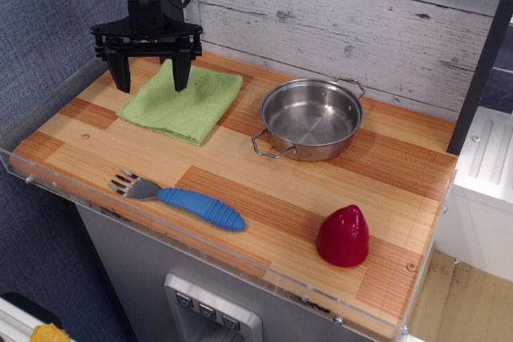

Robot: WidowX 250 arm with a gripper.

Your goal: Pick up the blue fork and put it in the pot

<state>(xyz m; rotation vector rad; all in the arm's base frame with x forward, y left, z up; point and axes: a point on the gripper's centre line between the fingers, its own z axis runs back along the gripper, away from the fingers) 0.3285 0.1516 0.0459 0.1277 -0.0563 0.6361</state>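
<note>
1. Well, the blue fork [183,199] lies flat near the front edge of the wooden counter [264,198], its silver tines pointing left and its ribbed handle running off to the right and slightly toward me.
2. The gripper [149,78] is well apart from it, up at the back left of the counter, hanging over the far left part of a folded green cloth [183,102].
3. So the fork sits toward the front from the gripper, a little to the right of it, with bare wood and the near edge of the cloth between them.
4. The gripper's two black fingers [122,74] point straight down and stand wide apart, with nothing between them.
5. One fingertip hangs over bare wood at the cloth's left edge, the other over the cloth itself; I cannot tell whether either touches down.
6. The arm comes down from above, upright, its black body and a cable running out of the top of the view against the blue wall and dark corner post.
7. The pot [312,118] stands upright to the right of the cloth, near the back, with nothing in it, one wire handle facing front left and the other at the back right.
8. A red cone-shaped object [343,235] sits near the front right, well clear of the fork and the pot.
</note>
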